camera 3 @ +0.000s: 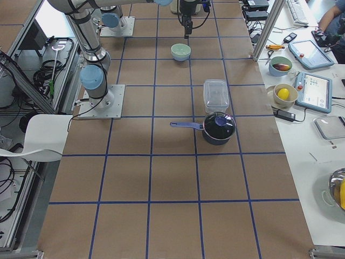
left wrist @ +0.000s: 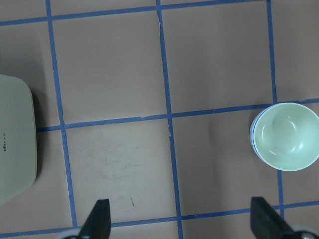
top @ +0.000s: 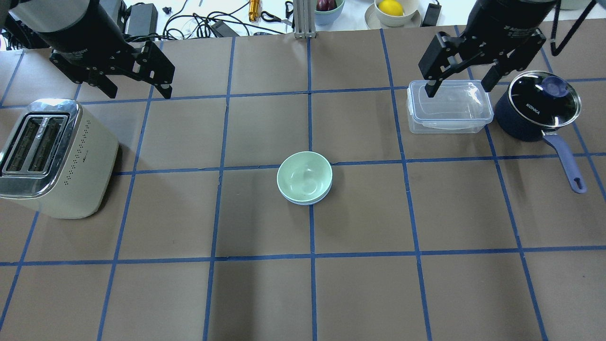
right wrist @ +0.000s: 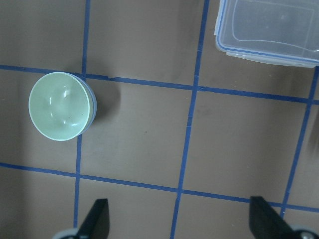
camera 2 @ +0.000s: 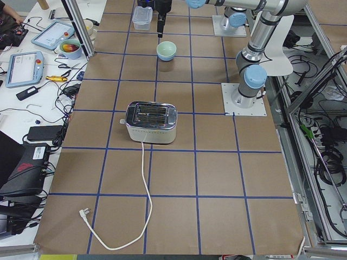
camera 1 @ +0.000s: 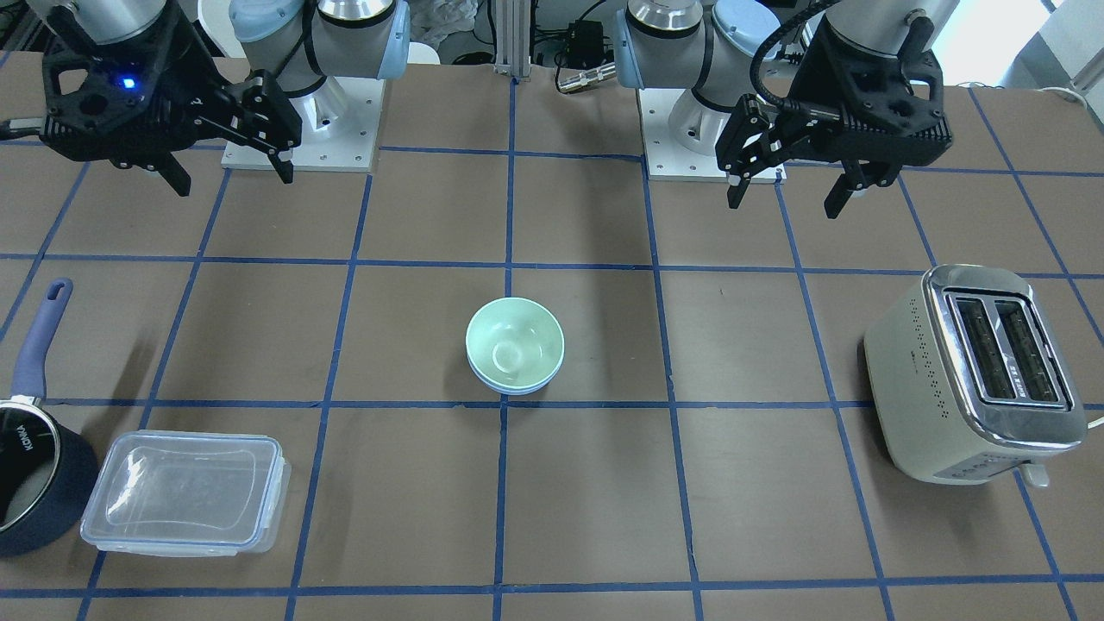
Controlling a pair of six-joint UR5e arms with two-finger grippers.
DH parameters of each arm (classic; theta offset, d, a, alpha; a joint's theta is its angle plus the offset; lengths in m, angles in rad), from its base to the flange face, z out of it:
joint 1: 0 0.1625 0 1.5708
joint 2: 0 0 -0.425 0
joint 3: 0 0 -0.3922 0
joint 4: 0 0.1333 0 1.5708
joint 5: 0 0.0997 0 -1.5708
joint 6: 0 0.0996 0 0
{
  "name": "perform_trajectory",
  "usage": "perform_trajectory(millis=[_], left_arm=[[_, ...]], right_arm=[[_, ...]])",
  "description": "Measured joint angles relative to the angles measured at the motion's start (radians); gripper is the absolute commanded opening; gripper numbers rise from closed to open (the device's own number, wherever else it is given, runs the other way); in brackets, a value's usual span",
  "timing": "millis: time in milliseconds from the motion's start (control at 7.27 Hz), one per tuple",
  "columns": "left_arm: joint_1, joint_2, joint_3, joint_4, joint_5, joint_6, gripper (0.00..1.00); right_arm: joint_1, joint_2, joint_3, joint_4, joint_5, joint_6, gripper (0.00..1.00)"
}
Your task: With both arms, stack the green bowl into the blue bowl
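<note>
White letters on the glass lid of the navy saucepan read "KONKA". The cream toaster carries a small mark on its side, probably a brand, too small to read.

The green bowl, pale mint, smooth and glossy, sits nested in the blue bowl. Only a thin powder-blue band of the blue bowl shows under the green rim. The pair stands on the brown, blue-taped tabletop, between the two pincers and well apart from both.

The left pincer is spread wide and grasps nothing, with the toaster out ahead on its outer side. The right pincer is likewise released and empty. A clear lidded food container and the saucepan lie ahead of it.
</note>
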Motion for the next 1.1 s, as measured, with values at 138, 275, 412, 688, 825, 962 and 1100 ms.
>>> perform_trajectory(millis=[138,275,412,688,825,962,1100], left_arm=[[-0.001,0.0,0.0,-0.001,0.0,0.0,1.0],[-0.001,-0.001,0.0,-0.001,0.0,0.0,1.0],[-0.001,-0.002,0.0,-0.002,-0.001,-0.001,1.0],[-0.001,-0.001,0.0,-0.002,-0.001,-0.001,1.0],[-0.001,-0.002,0.0,-0.002,-0.001,-0.001,1.0],[-0.001,-0.002,0.0,-0.002,-0.002,-0.001,1.0],[-0.002,0.0,-0.001,-0.004,-0.002,-0.002,1.0]], right_arm=[[-0.001,-0.007,0.003,0.0,-0.017,0.051,1.0],[0.004,-0.012,0.002,0.0,-0.036,0.115,1.0],[0.016,-0.011,0.002,0.0,-0.056,0.154,1.0],[0.034,-0.006,0.003,-0.008,-0.067,0.168,1.0],[0.035,-0.005,0.004,-0.01,-0.067,0.167,1.0],[0.036,-0.005,0.005,-0.011,-0.067,0.166,1.0],[0.036,-0.005,0.004,-0.012,-0.067,0.166,1.0]])
